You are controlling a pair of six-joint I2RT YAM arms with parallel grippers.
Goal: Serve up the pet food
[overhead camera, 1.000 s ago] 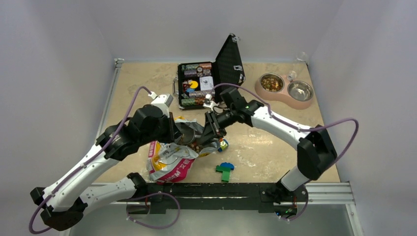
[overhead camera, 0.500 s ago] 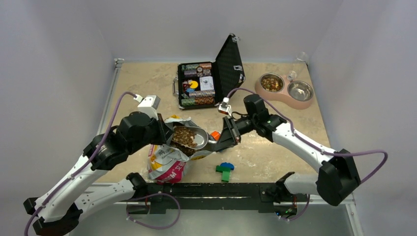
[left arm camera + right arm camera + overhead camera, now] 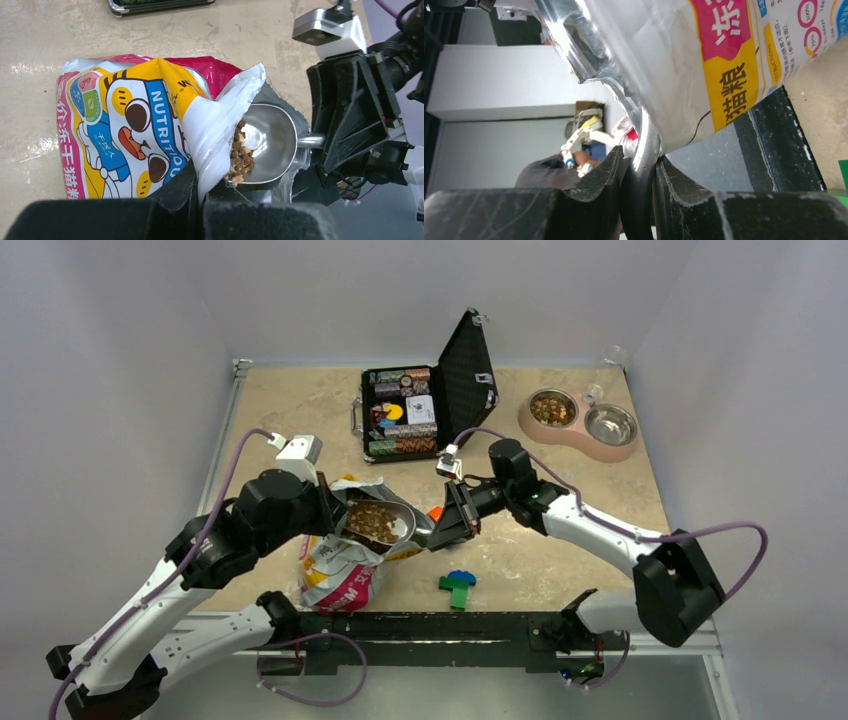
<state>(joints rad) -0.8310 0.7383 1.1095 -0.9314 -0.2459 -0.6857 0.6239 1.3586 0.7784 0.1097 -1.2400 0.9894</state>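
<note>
On the beige tabletop [image 3: 540, 550], nearest the arms, the left fingers [image 3: 172, 200] pinch the rim of the food bag [image 3: 335, 585], holding its mouth open. The metal scoop [image 3: 402, 530], handle clamped in the right fingers [image 3: 599, 175], is still at the mouth of the bag, heaped with pet food [image 3: 368, 520]. The likely next step is carrying it to the pink double bowl [image 3: 578, 420] at the far right.

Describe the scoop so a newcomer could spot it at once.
On the tan table, find the colourful pet food bag near the front edge, left of centre. At its open mouth sits the scoop, its handle pinched by the right gripper. Unlike the bag and the toy blocks nearby, it is bare shiny metal, holding brown kibble.
</note>
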